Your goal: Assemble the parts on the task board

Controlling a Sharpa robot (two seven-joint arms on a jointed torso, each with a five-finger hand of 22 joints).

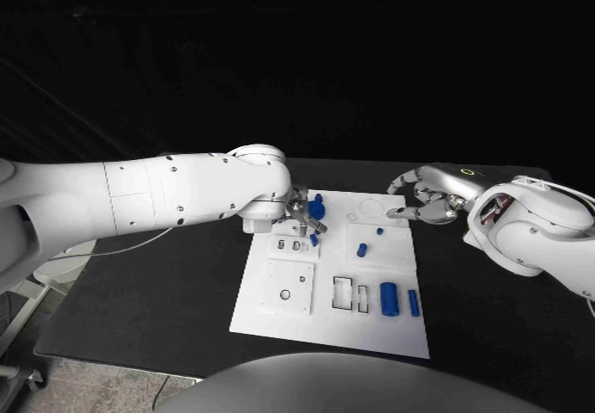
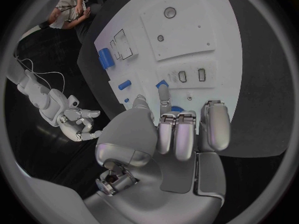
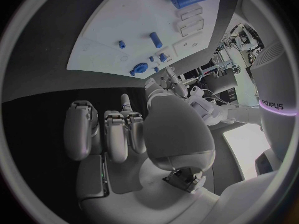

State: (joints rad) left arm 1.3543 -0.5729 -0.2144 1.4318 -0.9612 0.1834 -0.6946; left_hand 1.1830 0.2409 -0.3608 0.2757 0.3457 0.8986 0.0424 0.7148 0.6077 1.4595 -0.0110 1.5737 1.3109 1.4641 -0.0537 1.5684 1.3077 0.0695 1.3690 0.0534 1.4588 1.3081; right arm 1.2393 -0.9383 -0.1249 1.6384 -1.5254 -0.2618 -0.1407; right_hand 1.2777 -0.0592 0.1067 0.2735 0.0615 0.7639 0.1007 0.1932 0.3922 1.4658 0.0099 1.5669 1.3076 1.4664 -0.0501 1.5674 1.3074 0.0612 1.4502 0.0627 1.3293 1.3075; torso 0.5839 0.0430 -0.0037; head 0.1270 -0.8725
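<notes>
Counting at least seven blue parts on task board — two hands above.

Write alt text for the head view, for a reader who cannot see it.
Two white robot arms reach over a white task board on a black table. The left hand hangs over small blue parts at the board's far end, while the right hand hovers empty, fingers curled, near its far right corner. Two larger blue cylinders lie nearer.

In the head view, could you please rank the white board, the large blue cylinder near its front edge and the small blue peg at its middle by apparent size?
1. White board
2. Large blue cylinder
3. Small blue peg
</notes>
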